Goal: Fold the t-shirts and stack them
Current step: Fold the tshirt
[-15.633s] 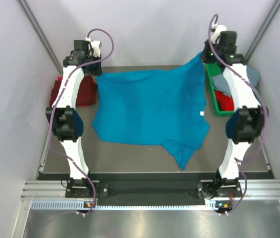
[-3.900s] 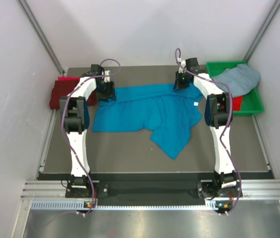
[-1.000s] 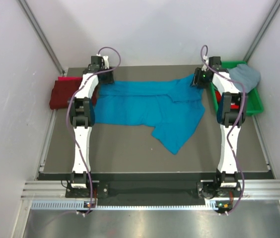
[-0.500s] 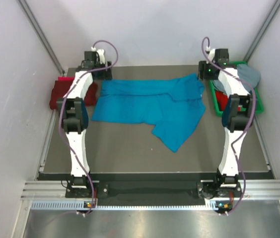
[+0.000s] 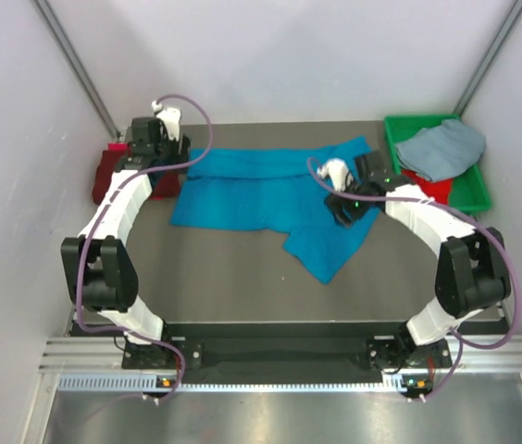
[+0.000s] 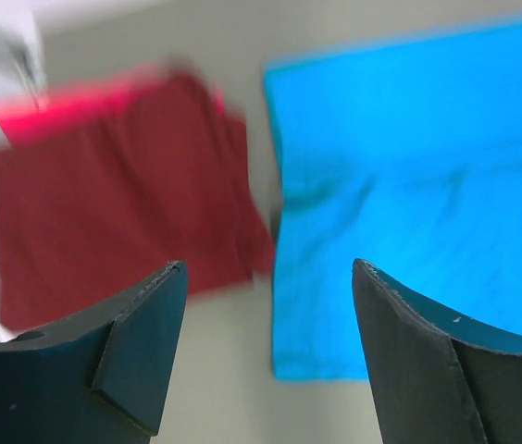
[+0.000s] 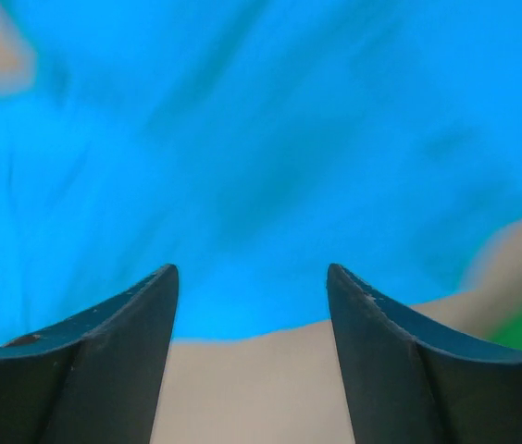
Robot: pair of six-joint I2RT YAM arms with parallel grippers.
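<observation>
The turquoise t-shirt (image 5: 242, 190) lies flat mid-table, its far edge folded over and one sleeve pointing toward the near side. My left gripper (image 5: 170, 153) hovers open at the shirt's far left corner. The left wrist view shows the left gripper (image 6: 268, 268) empty over the gap between the maroon t-shirt (image 6: 113, 203) and the turquoise t-shirt (image 6: 409, 185). My right gripper (image 5: 344, 211) hangs open over the shirt's right part. In the right wrist view the right gripper (image 7: 252, 268) is empty, just off an edge of the turquoise t-shirt (image 7: 261, 139).
The maroon t-shirt (image 5: 104, 180) lies folded at the table's far left edge. A green bin (image 5: 476, 190) at the far right holds a grey-blue t-shirt (image 5: 441, 148) over a red one (image 5: 437, 190). Walls close in on three sides.
Both grippers have let go of the turquoise shirt's far corners and opened. The left one drew back to the left. The right arm swung inward and nearer, over the shirt's right part.
</observation>
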